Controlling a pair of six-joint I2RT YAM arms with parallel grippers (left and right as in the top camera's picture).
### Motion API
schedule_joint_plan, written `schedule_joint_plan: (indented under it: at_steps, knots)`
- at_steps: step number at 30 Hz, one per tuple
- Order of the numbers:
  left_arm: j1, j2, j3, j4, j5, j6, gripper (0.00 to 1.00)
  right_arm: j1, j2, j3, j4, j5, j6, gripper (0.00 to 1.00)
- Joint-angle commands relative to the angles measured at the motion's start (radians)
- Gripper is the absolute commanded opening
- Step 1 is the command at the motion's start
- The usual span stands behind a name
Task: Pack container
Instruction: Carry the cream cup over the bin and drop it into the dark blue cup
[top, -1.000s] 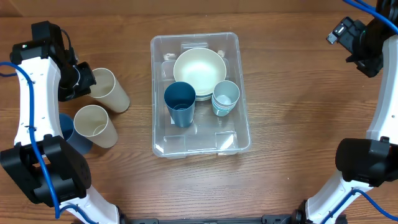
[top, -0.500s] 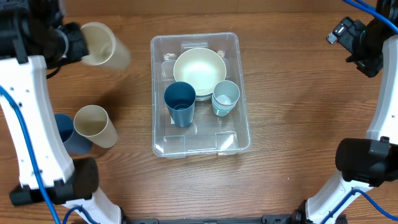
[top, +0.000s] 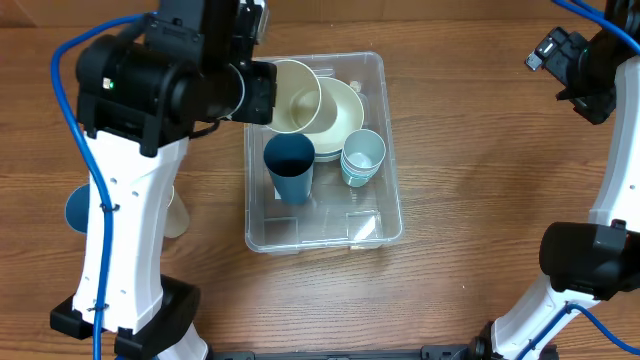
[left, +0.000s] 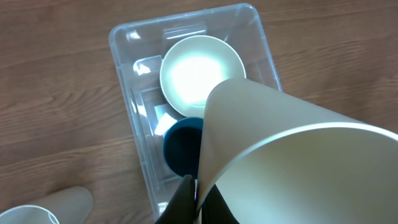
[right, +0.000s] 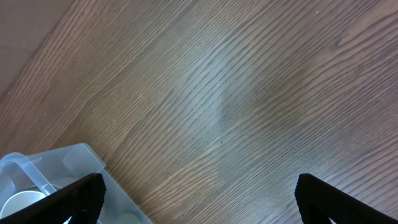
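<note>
Cups and a bowl over my wooden counter (top: 480, 180).
From the overhead view I see a cream bowl (top: 340, 120), and a tilted cream cup (top: 293, 96) overlaps its left edge with the open mouth showing. Just below them a dark blue cup (top: 289, 166) stands upright, and a stack of pale blue cups (top: 363, 157) sits beside it on the right. Well off to the left, half hidden, I make out a blue cup (top: 78, 208) and a second cream cup (top: 176, 215).
</note>
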Motion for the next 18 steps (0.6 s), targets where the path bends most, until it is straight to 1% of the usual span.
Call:
schedule_joint_plan:
  at_steps: [1, 8, 13, 18]
  knots:
    - [-0.008, -0.011, -0.063, 0.002, -0.030, -0.045, 0.04, -0.002, -0.021, 0.019, 0.002, -0.002, 0.008, 1.00]
    - [-0.008, -0.011, -0.082, 0.002, -0.040, -0.050, 0.04, -0.002, -0.021, 0.019, 0.002, -0.002, 0.008, 1.00]
    - [-0.007, -0.012, -0.082, 0.002, -0.082, -0.050, 0.04, -0.002, -0.021, 0.020, 0.002, -0.002, 0.008, 1.00]
    - [-0.009, -0.020, -0.102, 0.002, -0.075, -0.058, 0.04, -0.002, -0.021, 0.020, 0.002, -0.002, 0.008, 1.00]
